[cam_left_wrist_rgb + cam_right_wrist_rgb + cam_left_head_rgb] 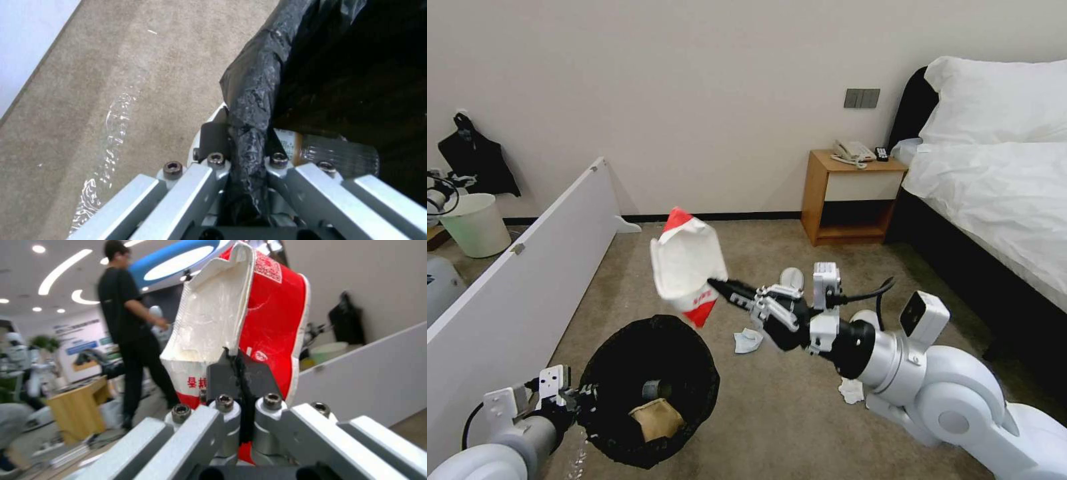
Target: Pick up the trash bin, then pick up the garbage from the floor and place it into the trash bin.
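The head camera looks down across the room; both wrist cameras look closely along their hands' fingers.

White bed (1000, 160), wooden nightstand (850, 197) with phone (852, 151), low white partition (527, 280), pale unlined bin (475, 225), beige carpet (800, 413)

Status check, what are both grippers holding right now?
Left gripper shut on trash bin rim. Right gripper shut on red-and-white wrapper, raised beyond the bin's mouth. Tissues on carpet.

My left gripper (582, 398) hides part of the trash bin (694, 347) rim; the bin's white wall is concealed by its black bag.
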Controlling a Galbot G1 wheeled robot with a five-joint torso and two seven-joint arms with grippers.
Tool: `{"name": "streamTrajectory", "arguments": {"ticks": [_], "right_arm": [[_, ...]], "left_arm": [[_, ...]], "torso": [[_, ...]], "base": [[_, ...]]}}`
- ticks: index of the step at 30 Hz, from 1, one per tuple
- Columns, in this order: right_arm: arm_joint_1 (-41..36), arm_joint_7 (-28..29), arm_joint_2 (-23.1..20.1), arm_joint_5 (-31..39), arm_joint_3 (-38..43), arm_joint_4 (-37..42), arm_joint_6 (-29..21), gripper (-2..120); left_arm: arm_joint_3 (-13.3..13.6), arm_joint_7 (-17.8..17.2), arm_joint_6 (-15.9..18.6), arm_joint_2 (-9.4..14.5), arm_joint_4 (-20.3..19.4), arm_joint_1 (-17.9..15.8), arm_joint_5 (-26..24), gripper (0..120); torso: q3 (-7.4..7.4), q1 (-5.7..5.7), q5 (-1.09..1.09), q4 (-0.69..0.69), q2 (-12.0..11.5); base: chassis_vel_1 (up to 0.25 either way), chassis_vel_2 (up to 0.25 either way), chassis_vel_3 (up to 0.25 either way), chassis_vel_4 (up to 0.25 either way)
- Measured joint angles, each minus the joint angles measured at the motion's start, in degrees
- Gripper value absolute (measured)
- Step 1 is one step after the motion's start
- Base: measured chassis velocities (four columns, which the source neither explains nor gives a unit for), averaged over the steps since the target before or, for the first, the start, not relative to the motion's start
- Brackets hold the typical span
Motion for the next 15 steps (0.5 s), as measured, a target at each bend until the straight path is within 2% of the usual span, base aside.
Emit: {"name": "streamTrajectory", "arguments": {"ticks": [15], "right_arm": [[1.2, -2.1, 0.2, -0.3, -9.0, -1.5, -1.1, 0]], "left_arm": [[-1.4, 0.1, 0.0, 0.2, -0.9, 0.7, -0.6, 2]], "torso": [[0.00, 0.00, 0.00, 0.00, 0.0]], "base": [[0.000, 0.000, 0.000, 0.000]]}}
